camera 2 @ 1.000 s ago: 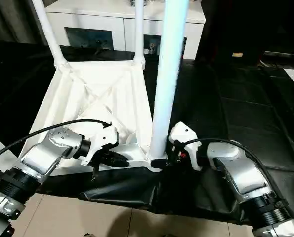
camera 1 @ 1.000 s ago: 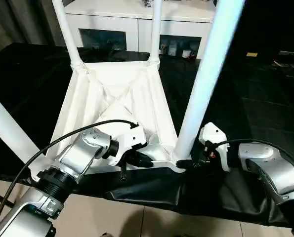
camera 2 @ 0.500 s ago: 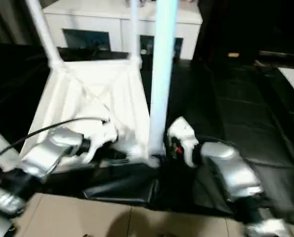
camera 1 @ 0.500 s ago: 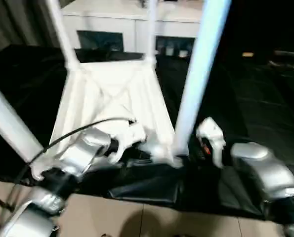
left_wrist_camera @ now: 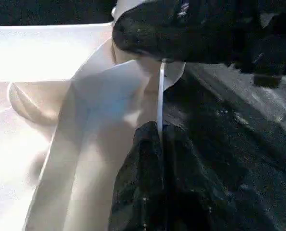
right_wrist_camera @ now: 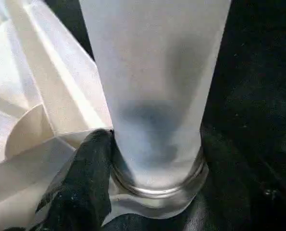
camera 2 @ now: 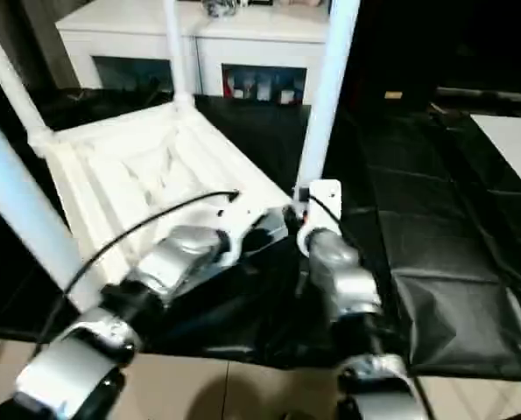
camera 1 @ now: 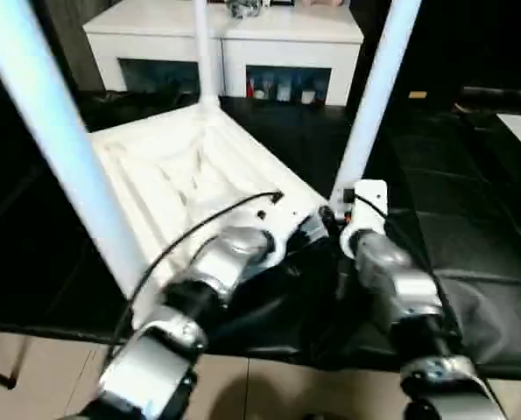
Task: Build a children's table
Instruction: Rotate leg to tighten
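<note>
Though legible nowhere, writing; tabletop, 4 legs.

No readable text, labels, brands or numbers anywhere.

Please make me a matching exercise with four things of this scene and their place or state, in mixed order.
Things:
1. tabletop
2. cabinet
3. left tool
4. near right leg

Places or states:
a. stands upright at a corner of the tabletop
b. clamped on the tabletop's thin edge
c. lies underside up on the black cover
d. stands behind, with dark glass doors

Pairs: 1-c, 2-d, 3-b, 4-a
</note>
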Tool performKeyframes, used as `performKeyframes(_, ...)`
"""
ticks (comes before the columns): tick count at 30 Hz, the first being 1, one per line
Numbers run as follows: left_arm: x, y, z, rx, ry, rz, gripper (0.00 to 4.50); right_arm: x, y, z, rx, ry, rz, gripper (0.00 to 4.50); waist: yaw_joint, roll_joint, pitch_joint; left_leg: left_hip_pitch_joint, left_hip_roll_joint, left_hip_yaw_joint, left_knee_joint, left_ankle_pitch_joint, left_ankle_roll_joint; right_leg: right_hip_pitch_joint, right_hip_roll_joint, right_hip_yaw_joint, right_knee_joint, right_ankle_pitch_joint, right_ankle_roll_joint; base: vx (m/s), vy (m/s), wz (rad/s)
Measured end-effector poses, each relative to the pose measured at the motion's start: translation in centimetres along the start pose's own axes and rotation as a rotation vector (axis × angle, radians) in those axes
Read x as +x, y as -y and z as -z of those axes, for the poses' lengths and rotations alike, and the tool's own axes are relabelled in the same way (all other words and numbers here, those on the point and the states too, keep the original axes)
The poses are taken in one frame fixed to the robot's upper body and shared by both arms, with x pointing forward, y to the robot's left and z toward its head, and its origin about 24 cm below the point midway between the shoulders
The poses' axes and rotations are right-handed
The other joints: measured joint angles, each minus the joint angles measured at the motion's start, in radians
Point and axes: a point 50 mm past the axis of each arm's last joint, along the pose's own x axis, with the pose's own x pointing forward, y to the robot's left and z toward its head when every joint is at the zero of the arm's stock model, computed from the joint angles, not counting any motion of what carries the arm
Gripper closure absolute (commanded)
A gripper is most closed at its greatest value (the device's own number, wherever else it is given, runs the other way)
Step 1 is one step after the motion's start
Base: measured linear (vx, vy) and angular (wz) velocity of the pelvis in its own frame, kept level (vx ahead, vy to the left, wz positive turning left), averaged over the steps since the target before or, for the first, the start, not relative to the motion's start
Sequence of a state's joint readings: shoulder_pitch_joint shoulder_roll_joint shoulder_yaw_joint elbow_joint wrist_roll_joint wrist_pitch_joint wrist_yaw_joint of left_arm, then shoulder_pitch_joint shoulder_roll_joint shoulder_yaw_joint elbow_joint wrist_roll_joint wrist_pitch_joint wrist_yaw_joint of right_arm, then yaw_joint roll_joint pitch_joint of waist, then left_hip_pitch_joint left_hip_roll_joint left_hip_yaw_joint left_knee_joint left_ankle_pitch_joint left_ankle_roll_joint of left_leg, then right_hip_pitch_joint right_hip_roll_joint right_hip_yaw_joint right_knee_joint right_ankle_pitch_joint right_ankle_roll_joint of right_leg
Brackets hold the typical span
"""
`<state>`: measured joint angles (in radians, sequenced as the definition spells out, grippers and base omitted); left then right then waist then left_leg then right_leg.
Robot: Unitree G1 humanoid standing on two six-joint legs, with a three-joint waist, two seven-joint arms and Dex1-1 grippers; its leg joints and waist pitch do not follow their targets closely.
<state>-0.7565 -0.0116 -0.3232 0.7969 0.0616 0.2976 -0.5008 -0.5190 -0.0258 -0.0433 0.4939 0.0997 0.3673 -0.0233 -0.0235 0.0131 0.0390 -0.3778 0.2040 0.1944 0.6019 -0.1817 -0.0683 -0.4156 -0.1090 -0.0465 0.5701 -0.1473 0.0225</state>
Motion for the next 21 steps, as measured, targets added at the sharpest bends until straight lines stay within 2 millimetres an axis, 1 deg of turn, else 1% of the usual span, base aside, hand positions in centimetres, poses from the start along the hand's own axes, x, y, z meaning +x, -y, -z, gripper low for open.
performKeyframes(1,0.0,0.0,0.0,0.004,0.001,-0.001,4.5,0.0,0.0,0.0,-0.005,0.003,0.001,1.91,0.0,0.0,0.0,-0.001,0.0,0.0,0.0,0.0,0.0,0.0,0.0,0.0,-0.001,0.0,0.0,0.0,0.0,0.0)
performKeyframes(2,0.0,0.0,0.0,0.007,0.004,-0.002,4.5,0.0,0.0,0.0,-0.012,0.009,-0.004,1.35,0.0,0.0,0.0,-0.001,0.0,0.0,0.0,0.0,0.0,0.0,0.0,0.0,-0.002,0.0,0.0,0.0,0.0,0.0)
performKeyframes(3,0.0,0.0,0.0,0.011,0.009,-0.001,4.5,-0.1,0.2,0.0,-0.026,0.018,-0.015,1.21,0.001,0.0,0.0,-0.003,0.0,0.0,0.0,0.0,0.0,-0.001,0.0,0.0,-0.003,0.0,0.0,0.0,0.0,0.0)
performKeyframes(5,-0.1,-0.3,0.0,0.022,0.012,-0.011,4.5,-0.4,0.1,0.1,-0.045,0.032,-0.053,1.18,-0.002,0.0,0.0,-0.005,0.0,0.0,0.0,0.0,0.0,-0.002,0.0,0.0,-0.004,0.0,0.0,0.0,0.0,0.0)
performKeyframes(7,-0.4,-1.1,0.2,0.026,0.003,-0.034,4.5,-0.7,-0.6,0.2,-0.048,0.041,-0.109,0.99,-0.012,0.0,0.0,-0.007,0.0,-0.001,0.0,0.0,0.0,-0.004,0.0,-0.001,-0.004,0.0,0.0,0.0,0.0,0.0)
performKeyframes(9,-0.5,-1.4,0.3,0.028,0.005,-0.041,4.5,-0.9,-0.6,0.1,-0.06,0.048,-0.134,0.79,-0.019,0.0,0.0,-0.006,0.0,-0.005,-0.001,0.0,0.0,-0.004,0.0,-0.005,-0.006,0.0,0.0,0.0,0.0,0.0)
performKeyframes(10,-0.5,-1.3,0.2,0.033,0.008,-0.04,4.5,-1.0,-0.5,0.0,-0.062,0.052,-0.141,0.74,-0.02,0.0,0.0,-0.007,0.0,-0.006,-0.001,0.0,0.0,-0.004,0.0,-0.006,-0.007,0.0,0.0,0.0,0.0,0.0)
performKeyframes(11,-0.4,-1.3,0.2,0.037,0.009,-0.037,4.5,-1.1,-0.3,-0.2,-0.069,0.058,-0.16,0.59,-0.019,0.0,0.0,-0.007,0.0,-0.006,-0.001,0.0,0.0,-0.004,0.0,-0.006,-0.008,0.001,0.0,0.0,0.0,0.0)
performKeyframes(13,-0.4,-1.2,0.2,0.052,0.013,-0.028,4.5,-2.1,0.7,-0.4,-0.126,0.072,-0.232,0.59,-0.015,0.0,0.0,-0.006,0.0,-0.006,-0.001,0.0,0.0,-0.002,0.0,-0.006,-0.008,0.001,-0.001,0.0,0.0,0.0)
performKeyframes(15,-0.4,-1.1,0.2,0.061,0.016,-0.012,4.5,-3.7,2.5,-0.1,-0.224,0.061,-0.327,0.59,-0.006,0.0,0.0,-0.006,0.0,-0.005,-0.002,0.0,0.0,-0.001,0.0,-0.006,-0.009,0.001,-0.001,0.0,0.0,0.0)
performKeyframes(17,-0.6,-1.4,0.2,0.072,0.021,-0.004,4.5,-5.1,4.0,0.6,-0.309,0.022,-0.398,0.59,-0.003,0.002,0.0,-0.006,0.0,-0.005,-0.003,0.0,0.0,-0.002,0.0,-0.006,-0.009,0.001,0.0,0.0,0.0,0.0)
performKeyframes(18,-0.8,-1.6,0.4,0.078,0.023,0.006,4.5,-5.9,4.8,1.3,-0.358,-0.017,-0.438,0.59,-0.002,0.003,0.0,-0.006,0.001,-0.005,-0.005,0.0,0.0,-0.001,0.0,-0.007,-0.009,0.001,0.0,0.0,0.0,0.0)
performKeyframes(21,-1.3,-1.9,0.8,0.109,0.032,0.045,4.5,-6.7,6.0,2.3,-0.386,-0.076,-0.453,0.59,-0.003,0.007,-0.001,-0.006,0.002,-0.006,-0.008,0.0,0.0,-0.002,0.0,-0.01,-0.009,0.001,0.0,0.0,0.0,0.0)
